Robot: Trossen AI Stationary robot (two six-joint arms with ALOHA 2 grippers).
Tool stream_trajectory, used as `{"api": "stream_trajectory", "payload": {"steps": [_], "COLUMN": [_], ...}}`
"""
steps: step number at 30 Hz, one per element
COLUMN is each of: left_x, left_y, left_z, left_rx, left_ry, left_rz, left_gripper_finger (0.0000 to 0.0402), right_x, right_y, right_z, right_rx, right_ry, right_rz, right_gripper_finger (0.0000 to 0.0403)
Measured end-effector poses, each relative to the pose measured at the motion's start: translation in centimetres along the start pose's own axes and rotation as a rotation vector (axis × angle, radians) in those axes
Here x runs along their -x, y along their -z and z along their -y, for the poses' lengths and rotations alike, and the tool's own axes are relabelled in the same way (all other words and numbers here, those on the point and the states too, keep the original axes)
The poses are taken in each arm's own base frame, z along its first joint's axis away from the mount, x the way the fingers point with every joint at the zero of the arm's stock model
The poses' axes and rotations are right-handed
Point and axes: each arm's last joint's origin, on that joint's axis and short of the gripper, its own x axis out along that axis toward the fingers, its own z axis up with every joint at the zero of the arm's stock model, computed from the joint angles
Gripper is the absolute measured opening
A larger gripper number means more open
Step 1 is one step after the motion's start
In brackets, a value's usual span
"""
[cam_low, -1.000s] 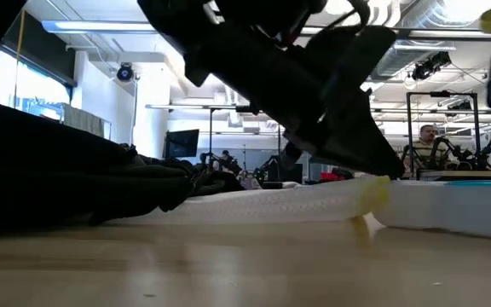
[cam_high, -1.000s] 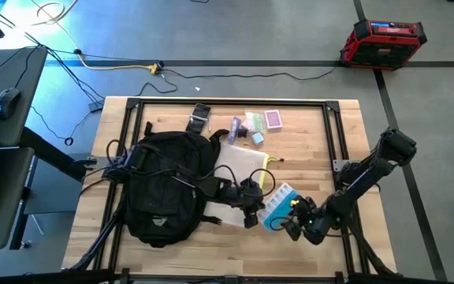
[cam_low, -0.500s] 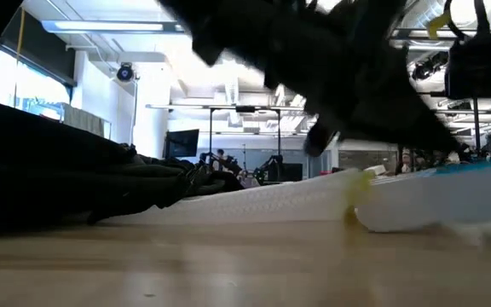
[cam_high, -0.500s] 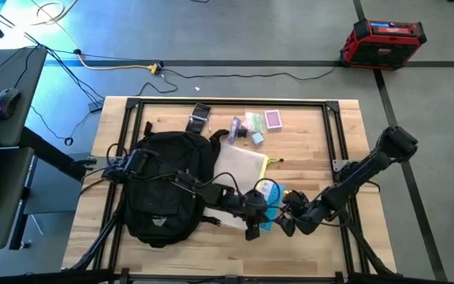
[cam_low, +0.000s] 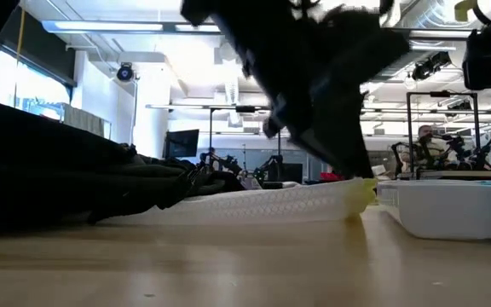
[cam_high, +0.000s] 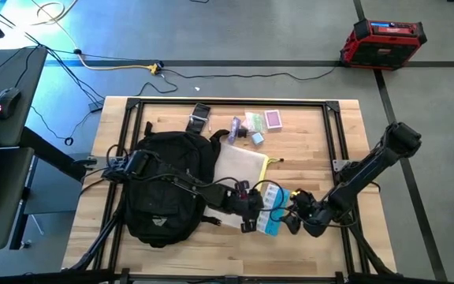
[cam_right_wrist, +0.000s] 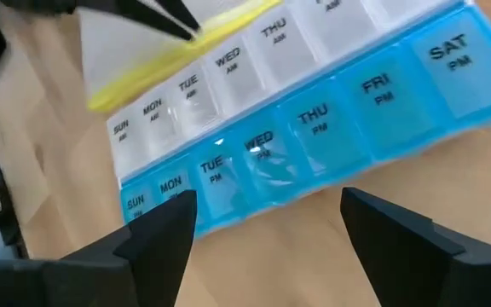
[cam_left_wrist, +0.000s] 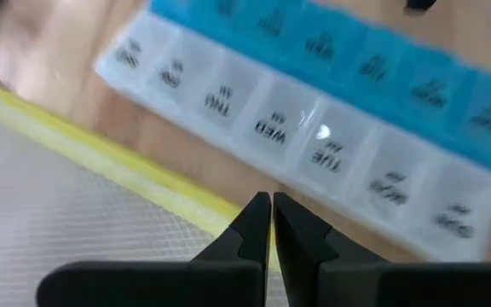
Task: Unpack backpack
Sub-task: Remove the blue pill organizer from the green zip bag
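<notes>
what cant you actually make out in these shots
- Inside of the backpack: high view shows only black fabric, with the left arm lying across it.
- Pill organizer contents: lids blurred in the left wrist view.
- Small items at the table's far edge: too small to identify.
- Low view: dark arm blocks the table's middle.

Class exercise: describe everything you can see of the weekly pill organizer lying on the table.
The pill organizer is a flat plastic box with two rows of lidded compartments, one clear-white and one blue, marked SUN to SAT, AM and PM. It lies on the wooden table, next to the yellow-trimmed mesh pouch. All lids look closed. The left gripper, fingers shut, is at the pouch's yellow trim; the right gripper, open, faces its blue row.
</notes>
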Motion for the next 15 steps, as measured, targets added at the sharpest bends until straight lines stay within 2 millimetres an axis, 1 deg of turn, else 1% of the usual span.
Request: {"api": "stream_trajectory", "payload": {"steps": [2, 8, 15], "left_x": [-0.7, -1.1, -1.5], "left_y": [0.3, 0.2, 0.3], "left_z": [-0.1, 0.4, 0.4], "left_rx": [0.007, 0.018, 0.031], "left_ry": [0.026, 0.100, 0.121], "left_rz": [-0.011, 0.008, 0.007], "left_gripper_finger": [0.0000, 0.0000, 0.0000], "right_x": [-0.3, -1.5, -2.6], "right_y": [0.2, 0.6, -0.1], "right_z": [0.2, 0.4, -0.3], "right_rx": [-0.025, -0.067, -0.082], "right_ry": [0.021, 0.068, 0.000], "right_rz": [-0.006, -0.037, 0.023], "right_gripper_finger": [0.0279, 0.0279, 0.0280]}}
